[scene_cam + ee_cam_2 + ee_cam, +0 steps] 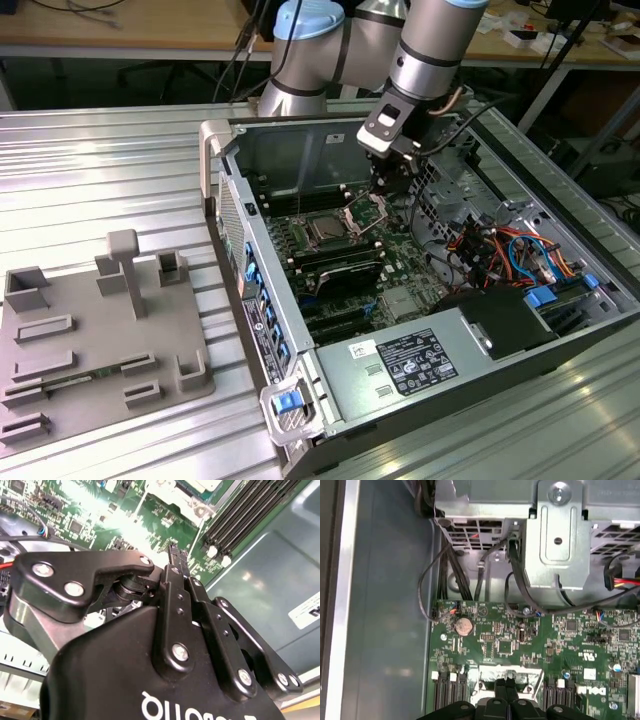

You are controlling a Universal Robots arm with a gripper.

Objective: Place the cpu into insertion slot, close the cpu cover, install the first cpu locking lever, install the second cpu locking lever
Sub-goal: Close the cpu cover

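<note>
1. In the exterior view, a robot arm reaches down into an open computer case (255,300) lying on a ribbed metal table (100,180). Its gripper (384,188) hangs low over the green circuit board (400,255).
2. The same view shows the silver-topped chip (326,230) lying flat in its socket (327,247). The cover plate (367,208) is tilted up just beside it, toward the exterior view's right, and the gripper's tips are at that plate.
3. A grey moulded tray (100,330) sits on the table, close beside the case, on the exterior view's left.
4. The first wrist view shows the gripper (506,687) with its jaws drawn together, tips at the shiny cover plate (525,676). Black memory slots (451,690) flank it, and the jaws pinch nothing.
5. That view also takes in a coin battery (464,625), black cables (445,575) and a metal drive cage (555,545) beyond the board.
6. The second wrist view shows the gripper (176,555) close up, black linkage in front, its narrow tips together over the brightly lit circuit board (125,525), with memory slots (250,510) near.
</note>
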